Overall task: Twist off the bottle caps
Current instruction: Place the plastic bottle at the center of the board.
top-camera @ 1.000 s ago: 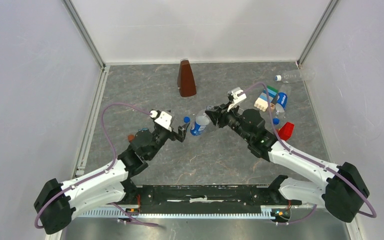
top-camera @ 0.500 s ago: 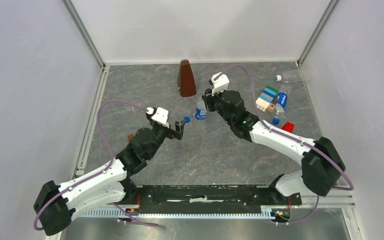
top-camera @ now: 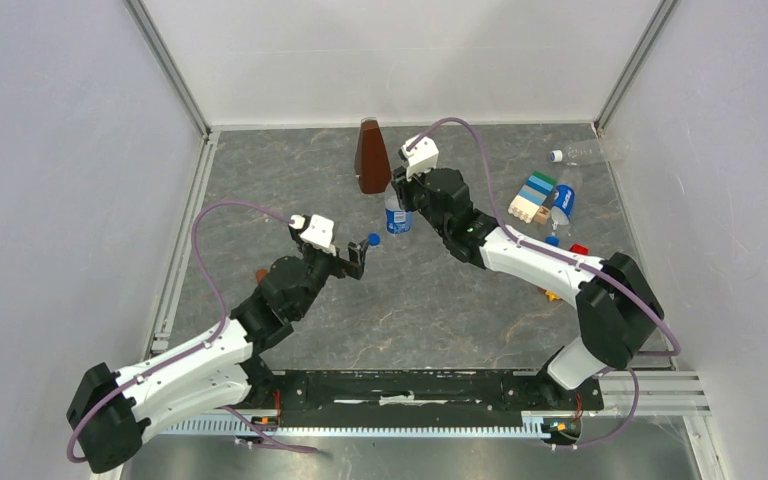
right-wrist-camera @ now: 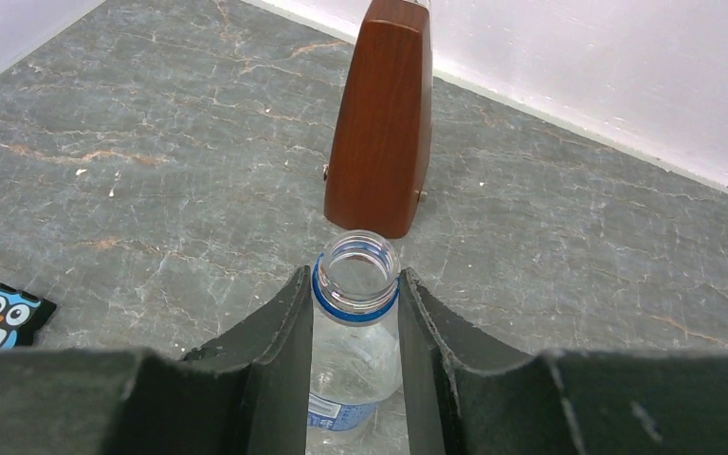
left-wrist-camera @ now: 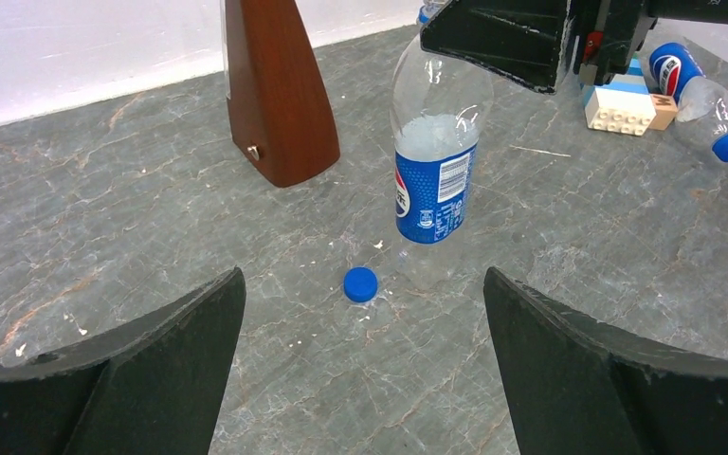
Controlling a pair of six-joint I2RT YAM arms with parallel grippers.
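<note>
One cap off, two bottles not yet opened.

The right tool (right-wrist-camera: 354,286) is closed around the neck of the open bottle (left-wrist-camera: 433,161). It holds the bottle upright just in front of the brown pyramid (right-wrist-camera: 383,123), and the bottle's mouth is bare between the fingers. I cannot tell whether its base rests on the desk (left-wrist-camera: 152,237) or hangs just above it. The loose blue cap (left-wrist-camera: 360,283) lies on the desk straight ahead of the left tool (top-camera: 358,260), which is spread wide and holds nothing. Well off to the right tool's right, the second labelled bottle (left-wrist-camera: 697,90) lies on its side with its blue cap on. Beyond it, the unlabelled bottle (top-camera: 592,151) lies capped in the far corner. By my judgement about a third of the job is done.
</note>
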